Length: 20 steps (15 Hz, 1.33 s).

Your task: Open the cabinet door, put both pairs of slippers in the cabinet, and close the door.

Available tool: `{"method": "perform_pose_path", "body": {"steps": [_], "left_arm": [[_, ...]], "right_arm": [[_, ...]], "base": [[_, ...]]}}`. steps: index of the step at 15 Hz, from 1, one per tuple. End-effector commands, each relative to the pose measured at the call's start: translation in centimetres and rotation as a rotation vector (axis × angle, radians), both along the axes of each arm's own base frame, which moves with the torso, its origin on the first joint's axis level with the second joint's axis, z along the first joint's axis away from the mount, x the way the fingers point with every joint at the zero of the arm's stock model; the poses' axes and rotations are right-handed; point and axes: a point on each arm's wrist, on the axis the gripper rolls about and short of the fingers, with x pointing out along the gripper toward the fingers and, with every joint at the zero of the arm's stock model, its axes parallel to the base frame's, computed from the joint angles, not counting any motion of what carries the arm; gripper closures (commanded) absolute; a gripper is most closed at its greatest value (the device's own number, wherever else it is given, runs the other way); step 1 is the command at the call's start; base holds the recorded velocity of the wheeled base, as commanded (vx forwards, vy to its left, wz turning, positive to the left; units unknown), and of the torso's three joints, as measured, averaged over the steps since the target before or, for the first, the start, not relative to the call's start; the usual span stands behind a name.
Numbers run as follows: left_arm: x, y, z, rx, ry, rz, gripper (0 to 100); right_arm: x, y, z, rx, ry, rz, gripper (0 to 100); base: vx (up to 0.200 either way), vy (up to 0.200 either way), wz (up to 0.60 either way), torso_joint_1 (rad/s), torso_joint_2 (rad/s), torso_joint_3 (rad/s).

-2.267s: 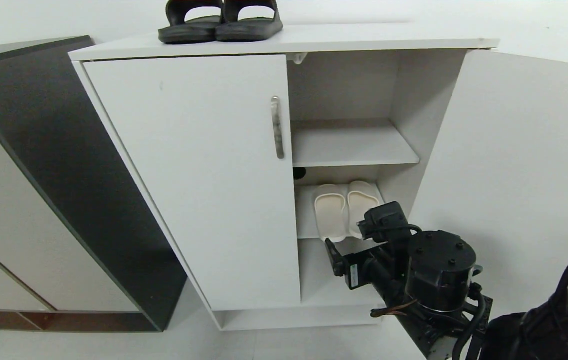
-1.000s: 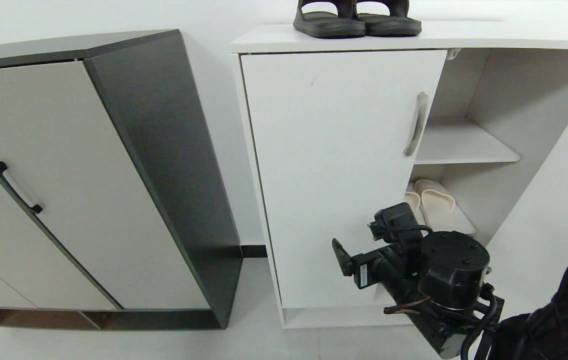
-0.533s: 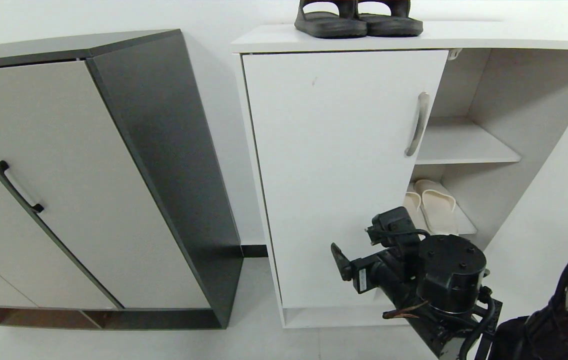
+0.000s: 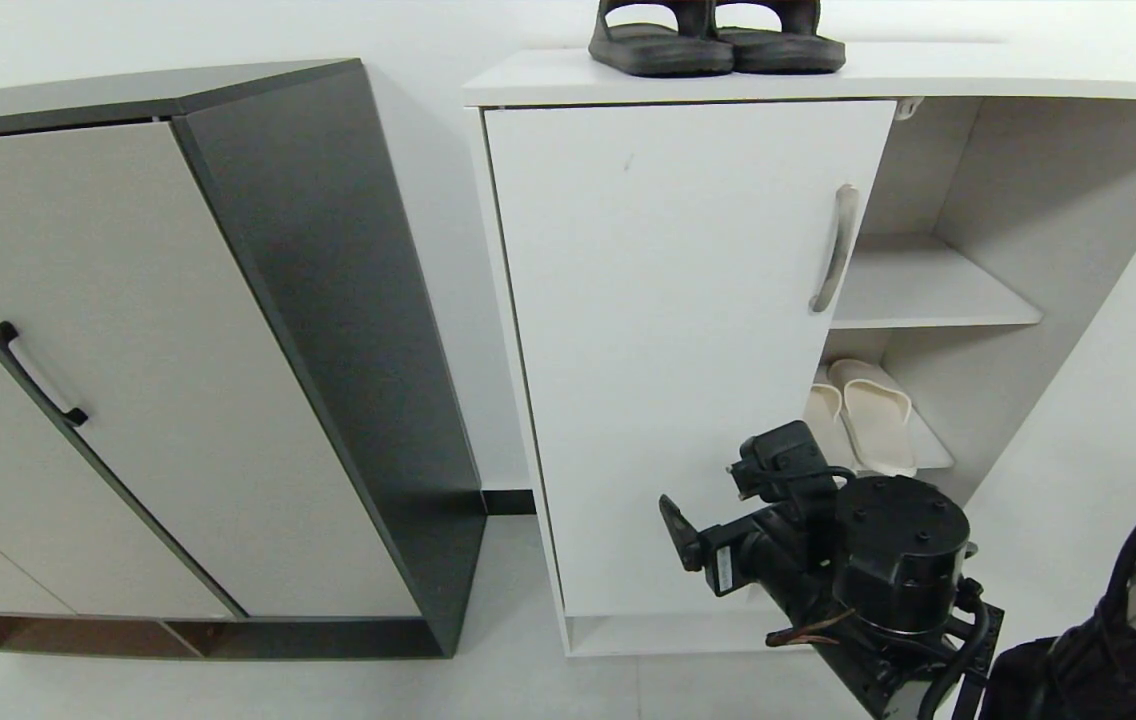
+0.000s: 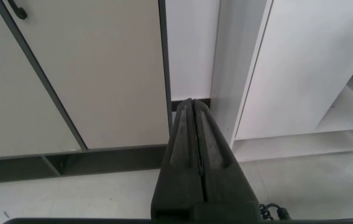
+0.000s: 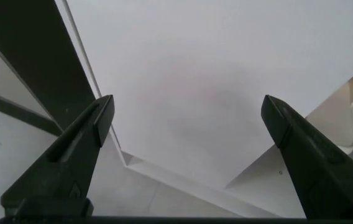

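while black slippers (image 4: 716, 45) top cabinet (image 4: 928, 72), right claw (image 6: 187, 107) gapes (wide).

Matt white laminate cabinet (image 4: 688, 350), brushed metal handle (image 4: 833, 250), seemingly rubbery black slippers (image 4: 668, 58)

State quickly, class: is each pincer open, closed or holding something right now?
Left pincer: closed, holding nothing.
Right pincer: open, holding nothing.
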Motion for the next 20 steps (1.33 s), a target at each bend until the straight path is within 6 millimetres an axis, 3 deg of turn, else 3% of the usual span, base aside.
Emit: {"method": "perform_pose_path", "body": {"steps": [1, 8, 20], "left_arm": [[0.0, 0.0, 0.01, 0.0, -0.001, 0.0, 100], [0.01, 0.0, -0.03, 0.0, 0.0, 0.0, 100], [0.0, 0.0, 0.01, 0.0, -0.001, 0.0, 100]], "right_arm": [[0.02, 0.05, -0.17, -0.004, 0.003, 0.001, 0], [-0.01, 0.09, -0.17, -0.005, 0.002, 0.003, 0], [-0.29, 0.15, -0.26, -0.02, 0.001, 0.012, 0]], "base": [[0.0, 0.0, 0.0, -0.002, -0.14, -0.144], [0.0, 0.0, 0.0, 0.039, -0.38, -0.341], [0.0, 0.0, 0.0, 0.149, -0.47, -0.324]]}}
